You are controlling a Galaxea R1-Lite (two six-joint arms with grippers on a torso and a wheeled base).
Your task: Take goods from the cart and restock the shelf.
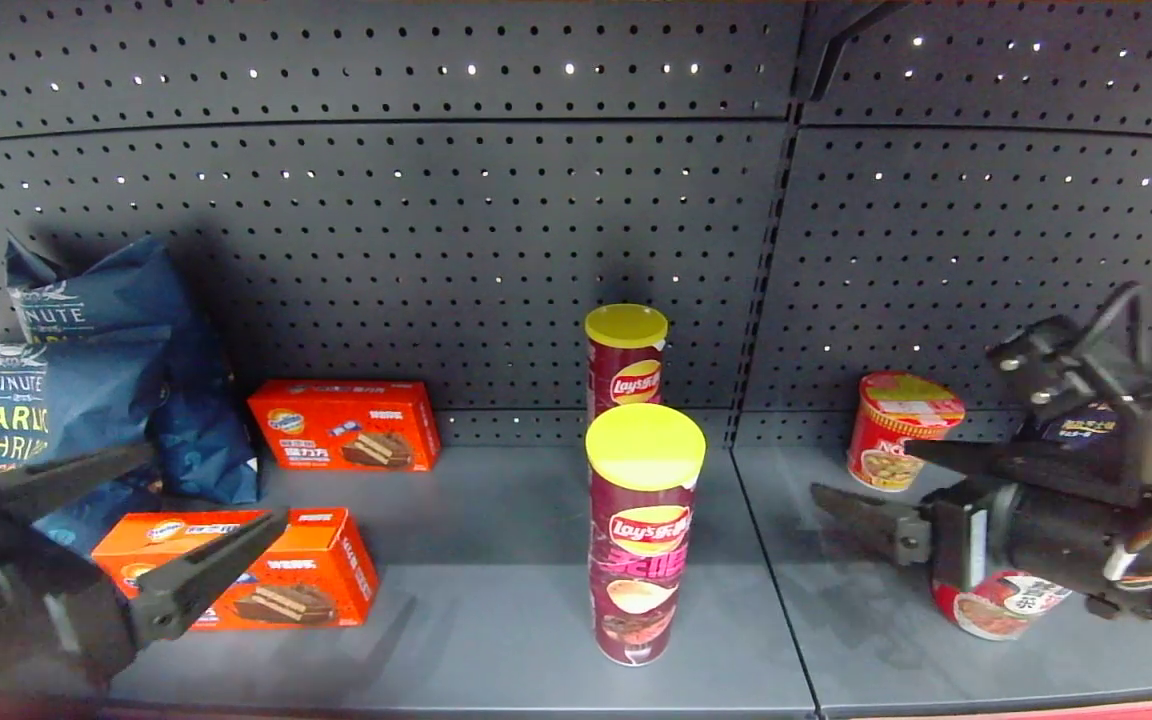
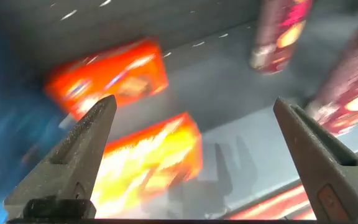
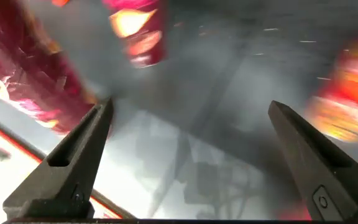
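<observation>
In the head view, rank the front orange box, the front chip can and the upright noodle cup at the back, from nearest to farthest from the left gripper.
Measured from the left gripper, open at the front left:
1. Front orange box, right beside its fingers, on the left.
2. Front chip can, standing in the middle.
3. Upright noodle cup, at the back on the right.

Chip cans: you've got two, front chip can and rear chip can.
Orange wafer boxes: two, left of front chip can.
Blue snack bags: two, farther left.
Noodle cups: two, right of it.
</observation>
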